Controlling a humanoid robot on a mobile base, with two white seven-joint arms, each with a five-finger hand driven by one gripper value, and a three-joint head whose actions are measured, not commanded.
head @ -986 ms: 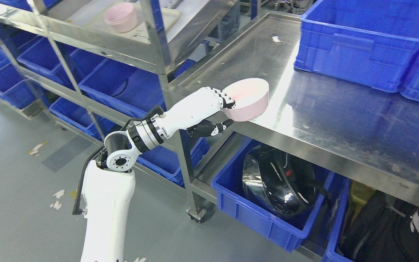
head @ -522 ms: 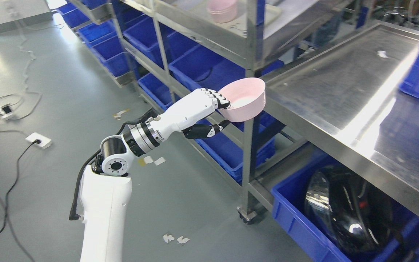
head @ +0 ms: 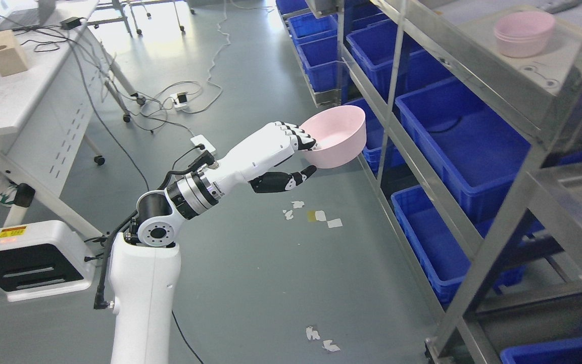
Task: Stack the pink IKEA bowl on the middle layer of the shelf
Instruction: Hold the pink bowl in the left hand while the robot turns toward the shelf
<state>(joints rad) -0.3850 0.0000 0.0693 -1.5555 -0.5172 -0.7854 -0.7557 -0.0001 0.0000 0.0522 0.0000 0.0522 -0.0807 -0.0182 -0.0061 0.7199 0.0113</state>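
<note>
One shelf post [head: 391,86] between held pink bowl [head: 336,135] and stacked bowls [head: 523,33].

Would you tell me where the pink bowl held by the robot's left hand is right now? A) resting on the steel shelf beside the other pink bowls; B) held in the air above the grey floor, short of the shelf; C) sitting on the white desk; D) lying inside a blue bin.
B: the left hand grips the pink bowl by its rim, above the floor, while the stacked pink bowls sit apart on the shelf.

Pink bowl [head: 335,136] tilted, held mid-air; pink bowl stack [head: 523,33] on shelf [head: 478,71]
</note>
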